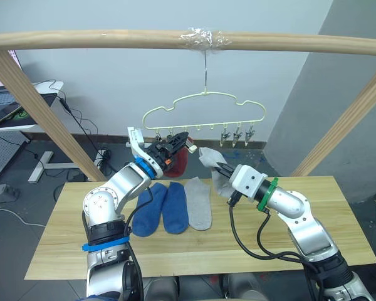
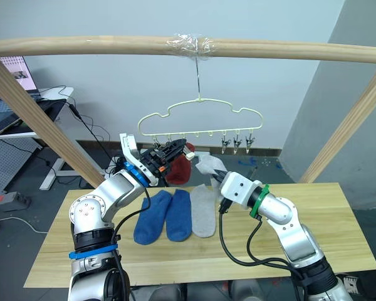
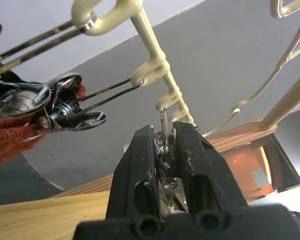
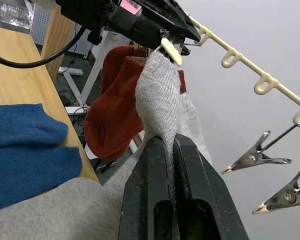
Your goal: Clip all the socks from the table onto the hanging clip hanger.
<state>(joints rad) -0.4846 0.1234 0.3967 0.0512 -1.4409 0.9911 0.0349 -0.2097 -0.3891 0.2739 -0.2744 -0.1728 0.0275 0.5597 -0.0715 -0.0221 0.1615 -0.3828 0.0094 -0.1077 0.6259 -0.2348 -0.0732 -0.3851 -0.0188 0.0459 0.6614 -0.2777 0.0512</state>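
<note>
left gripper (image 1: 175, 145): clamped on a hanger clip (image 3: 163, 145), frame centre | right gripper (image 1: 222, 168): pinching grey sock (image 4: 160, 97) | two blue socks (image 1: 160, 207) on table (image 1: 81, 244)

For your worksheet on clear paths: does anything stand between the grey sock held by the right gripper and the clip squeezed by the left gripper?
Nothing visible does. The right gripper holds the grey sock with its tip right at the clip pinched by the left gripper. The red socks hang behind, not between.
</note>
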